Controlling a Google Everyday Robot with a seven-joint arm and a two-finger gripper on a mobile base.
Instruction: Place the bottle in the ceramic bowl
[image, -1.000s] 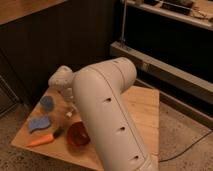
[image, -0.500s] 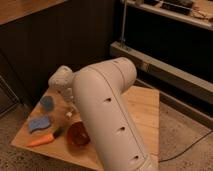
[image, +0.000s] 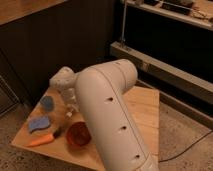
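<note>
The reddish-brown ceramic bowl (image: 76, 134) sits near the front edge of the wooden table (image: 142, 107), partly covered by my big white arm. My gripper (image: 70, 109) hangs from the wrist over the table's left-middle, just behind and left of the bowl. At its tip is a small whitish shape (image: 69, 114) that looks like the bottle. I cannot tell whether it is held or resting on the table.
A small blue cup (image: 46, 103) stands left of the gripper. A blue sponge (image: 38, 123) and an orange carrot (image: 41, 140) lie at the front left. Dark cabinets stand behind, a metal shelf rail (image: 165, 65) runs to the right, and a cable (image: 187, 148) lies on the floor.
</note>
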